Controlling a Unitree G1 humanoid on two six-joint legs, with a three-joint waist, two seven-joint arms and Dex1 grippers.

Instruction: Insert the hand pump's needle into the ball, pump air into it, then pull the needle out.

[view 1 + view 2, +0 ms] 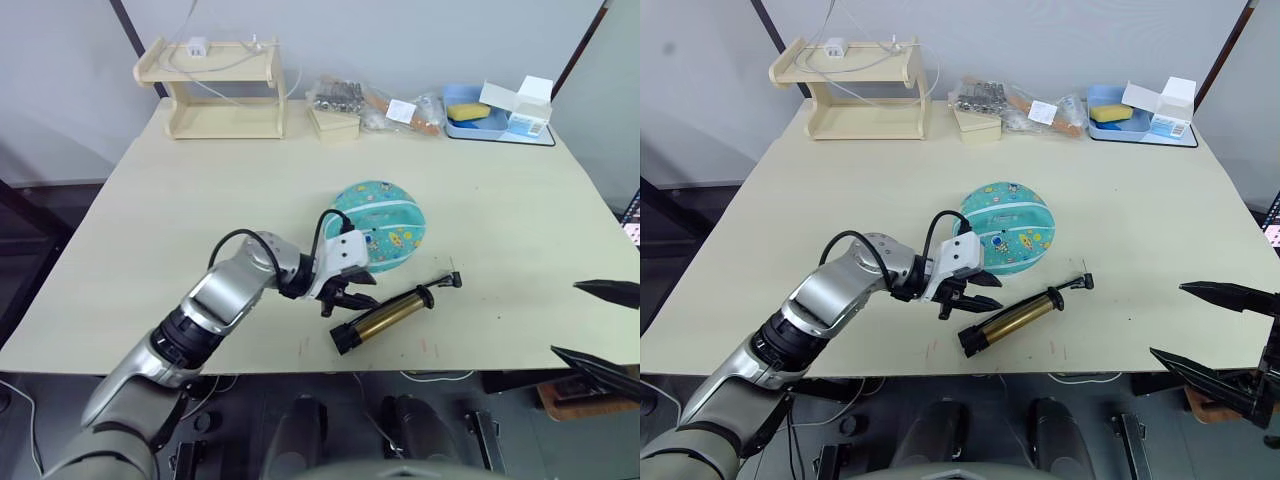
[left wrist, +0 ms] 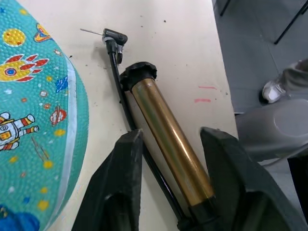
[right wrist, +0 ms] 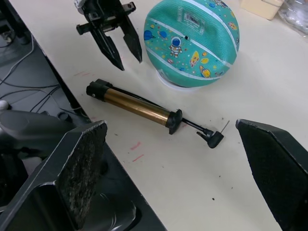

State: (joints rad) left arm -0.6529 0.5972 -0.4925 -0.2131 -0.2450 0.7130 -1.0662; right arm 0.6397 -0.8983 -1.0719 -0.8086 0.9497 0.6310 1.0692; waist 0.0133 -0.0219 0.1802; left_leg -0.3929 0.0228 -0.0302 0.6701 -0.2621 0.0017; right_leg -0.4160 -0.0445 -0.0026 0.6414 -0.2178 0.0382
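hand pump (image 1: 385,318) near table edge (image 1: 430,372) | left fingers (image 1: 352,298) spread above | right fingers (image 1: 1220,340) spread off-table

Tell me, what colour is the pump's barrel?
Brass-gold, with black end caps. The pump shows best in the left wrist view.

The ball (image 3: 192,41) is coloured teal, banded in lighter stripes and printed with small multicoloured cartoons. The hand pump (image 3: 137,107) is finished brass-gold, capped in black, with a black hose.
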